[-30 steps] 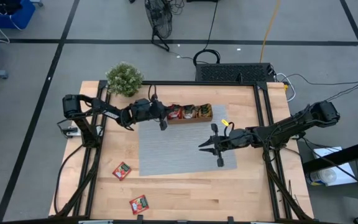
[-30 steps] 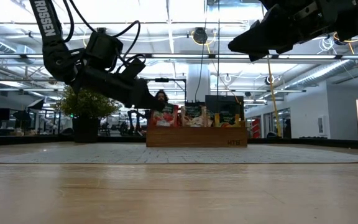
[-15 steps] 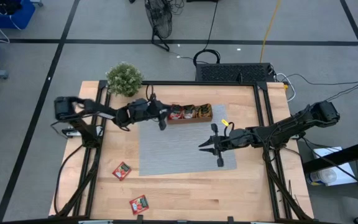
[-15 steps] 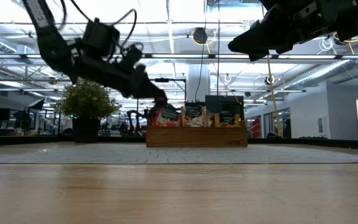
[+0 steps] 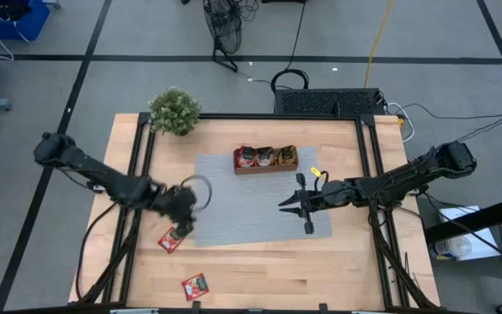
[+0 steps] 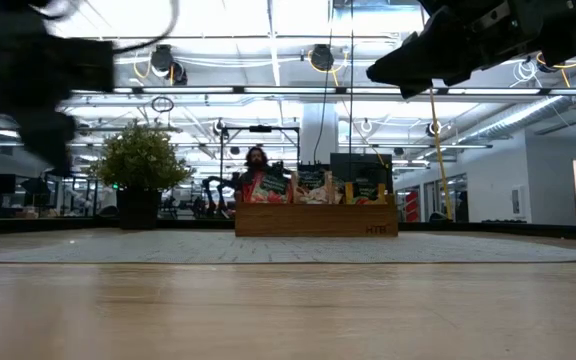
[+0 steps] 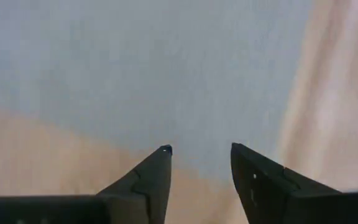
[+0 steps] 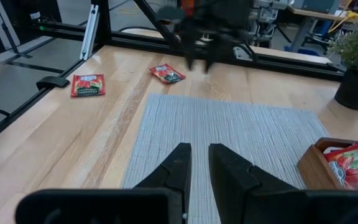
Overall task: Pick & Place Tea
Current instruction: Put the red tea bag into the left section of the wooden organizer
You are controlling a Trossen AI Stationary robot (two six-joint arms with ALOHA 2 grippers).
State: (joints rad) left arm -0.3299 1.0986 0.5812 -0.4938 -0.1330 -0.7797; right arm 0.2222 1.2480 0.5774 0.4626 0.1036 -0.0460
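Two red tea packets lie flat on the wood at the near left: one point(image 5: 171, 238) just beside the grey mat's left edge, the other point(image 5: 194, 286) close to the near edge. More tea stands on edge in the wooden tray point(image 5: 266, 158) at the mat's far side. My left gripper point(image 5: 181, 215) hangs open and tipped downward over the mat's left edge, just short of the nearer packet, with nothing between its fingers point(image 7: 157, 171). My right gripper point(image 5: 288, 203) hovers shut over the mat's right part, its fingers point(image 8: 179, 163) nearly together and empty.
A potted plant point(image 5: 174, 111) stands at the far left corner. The grey mat point(image 5: 251, 209) covers the table's middle. Black frame rails point(image 5: 138, 174) run along the left and right sides. A person shows in the room behind the tray point(image 6: 256, 160).
My left gripper has swung from the tray's left end toward the table's near left, across the mat's left edge to a spot by the red packet, and has tipped downward. The right arm and the packets on the table have kept still.
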